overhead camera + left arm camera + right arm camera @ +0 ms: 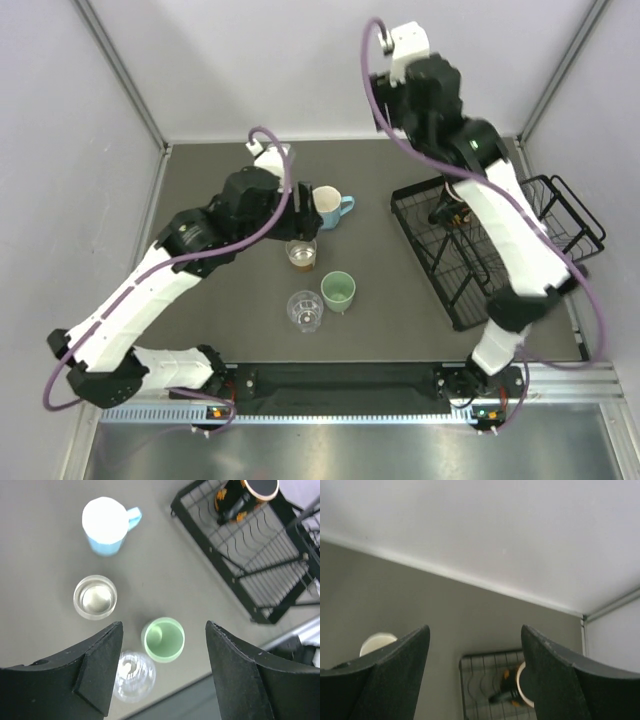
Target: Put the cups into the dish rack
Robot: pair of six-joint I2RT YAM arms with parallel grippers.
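Four cups stand on the dark table: a light blue mug [328,208] [105,526], an amber-tinted glass [301,254] [95,597], a mint green tumbler [338,291] [163,639] and a clear ribbed cup [305,310] [134,675]. A dark mug [245,497] [512,687] lies inside the black wire dish rack [440,262] [235,575] [470,680] at the right. My left gripper [302,215] [164,625] hovers open above the cups, holding nothing. High over the rack's far end, my right gripper [475,627] is open and empty.
Grey walls enclose the table on three sides. The rack's raised basket section [570,215] sits at its right end. The right arm [510,230] stretches over the rack, hiding part of it. A metal rail [350,380] runs along the near edge.
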